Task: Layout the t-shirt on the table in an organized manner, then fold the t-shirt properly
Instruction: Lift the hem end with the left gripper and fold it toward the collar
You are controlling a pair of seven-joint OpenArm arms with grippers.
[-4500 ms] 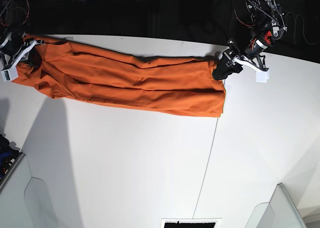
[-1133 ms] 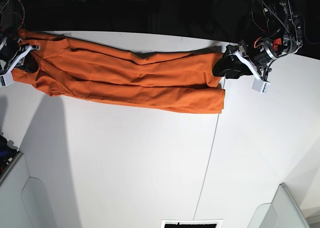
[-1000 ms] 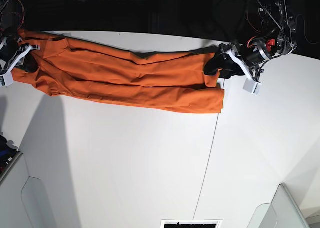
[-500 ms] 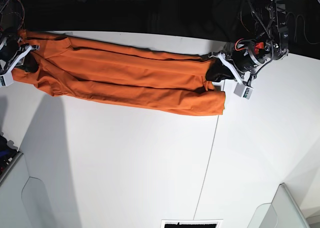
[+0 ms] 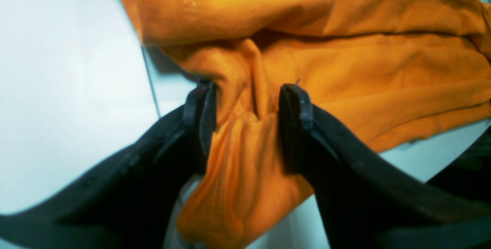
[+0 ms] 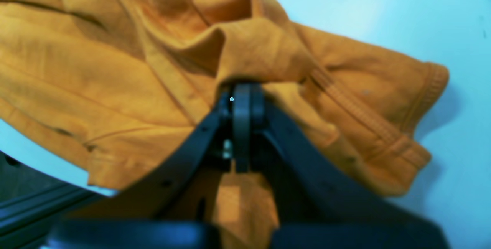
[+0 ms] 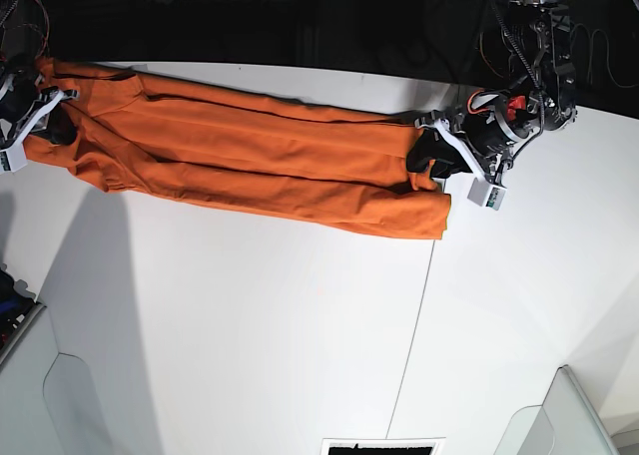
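The orange t-shirt [image 7: 250, 161] lies stretched in a long band across the far part of the white table [image 7: 250, 325]. My left gripper [image 7: 424, 161] is at its right end. In the left wrist view that gripper [image 5: 245, 99] is open, its black fingers [image 5: 295, 126] standing on either side of a raised ridge of the t-shirt [image 5: 345, 68]. My right gripper [image 7: 30, 116] holds the shirt's left end at the table's far left edge. Seen from the right wrist, this gripper [image 6: 242, 95] is shut on a fold of the t-shirt [image 6: 115, 68] near a ribbed hem.
A thin dark seam [image 7: 414, 335] runs down the table from below the shirt's right end. Translucent guards stand at the near left [image 7: 60, 395] and near right [image 7: 559, 415] corners. The table's far edge meets a dark background with cables.
My left gripper has turned but barely moved at the shirt's right end, and the fabric there has bunched up. The right gripper and the shirt's left end have stayed put.
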